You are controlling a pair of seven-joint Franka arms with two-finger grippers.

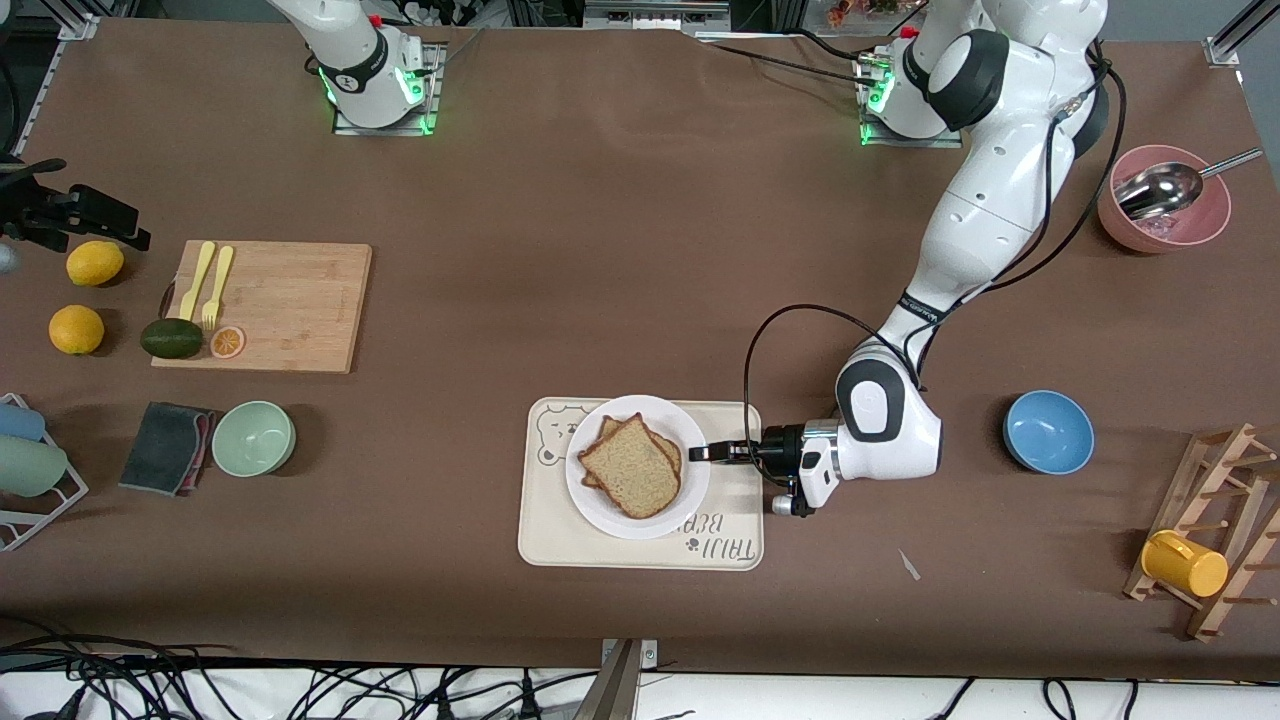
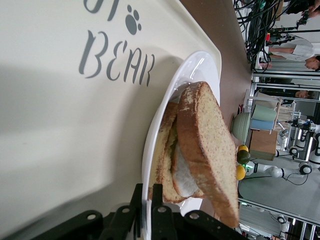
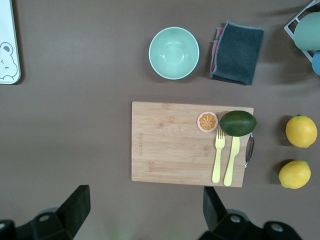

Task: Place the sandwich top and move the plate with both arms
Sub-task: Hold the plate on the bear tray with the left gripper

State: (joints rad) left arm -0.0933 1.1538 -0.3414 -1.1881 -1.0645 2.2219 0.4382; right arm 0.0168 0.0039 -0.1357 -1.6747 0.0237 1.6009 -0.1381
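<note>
Locate the plate (image 1: 600,495) on the cream bear tray (image 1: 545,535), near the edge of the bench (image 1: 620,250) closest to the front camera. The sandwich top (image 1: 630,467) lies on the stack on the plate, covering the lower slice (image 1: 608,430) except for a few corners and edges. In the left wrist view, the sandwich top (image 2: 207,150) sits skewed over the filling (image 2: 184,177) and overhangs it.

Check the left pincer (image 1: 712,452): it is low at the plate rim on the side toward the left arm's end of the bench. In the left wrist view its fingers (image 2: 159,210) stand close together with the plate rim (image 2: 150,165) between them, clamped on the plate.

The right pincer (image 3: 145,210) hangs high, at the left edge of the front view, with its fingers (image 3: 75,207) wide apart and holding nothing. Below it you see the wooden cutting board (image 3: 187,144), which carries a yellow fork (image 3: 217,157), a yellow knife (image 3: 232,160), an orange slice (image 3: 207,121) and an avocado (image 3: 238,123). Near the board lie a green bowl (image 3: 174,53), a grey cloth (image 3: 237,52) and 2 lemons (image 3: 301,131).
</note>
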